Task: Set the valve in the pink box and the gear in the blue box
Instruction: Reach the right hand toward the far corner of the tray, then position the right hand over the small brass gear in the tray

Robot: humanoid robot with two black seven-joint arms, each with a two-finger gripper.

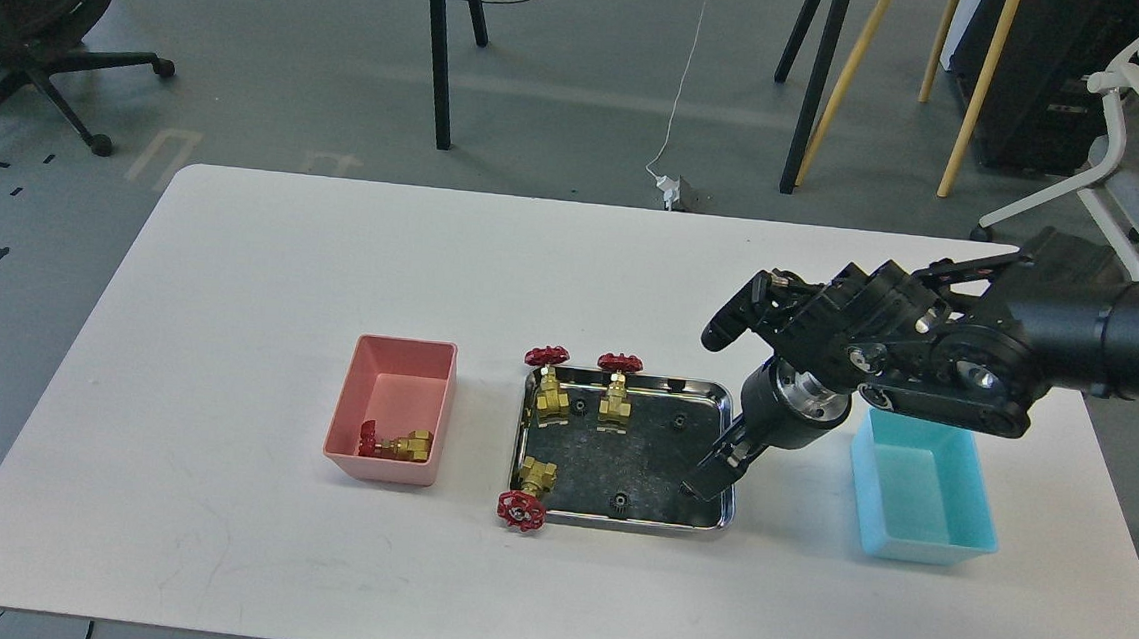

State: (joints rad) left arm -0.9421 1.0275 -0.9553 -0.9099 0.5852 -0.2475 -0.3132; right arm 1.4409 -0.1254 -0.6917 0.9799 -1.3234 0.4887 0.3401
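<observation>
The steel tray (670,383) in the middle of the table holds three brass valves with red handwheels: two at its back left (550,394) (615,400) and one at its front left (533,479), with its wheel over the rim. Black gears lie in the tray (680,422) (620,503) (578,405). The pink box (396,363) on the left holds one valve (401,442). The blue box (924,485) on the right is empty. My right gripper (701,486) points down into the tray's front right corner; its fingers read as one dark shape. My left gripper is out of view.
The white table (228,336) carries only the two boxes and the tray. My right arm's wrist and forearm (928,350) hang over the table between the tray and the blue box. Chairs and stand legs are on the floor beyond the far edge.
</observation>
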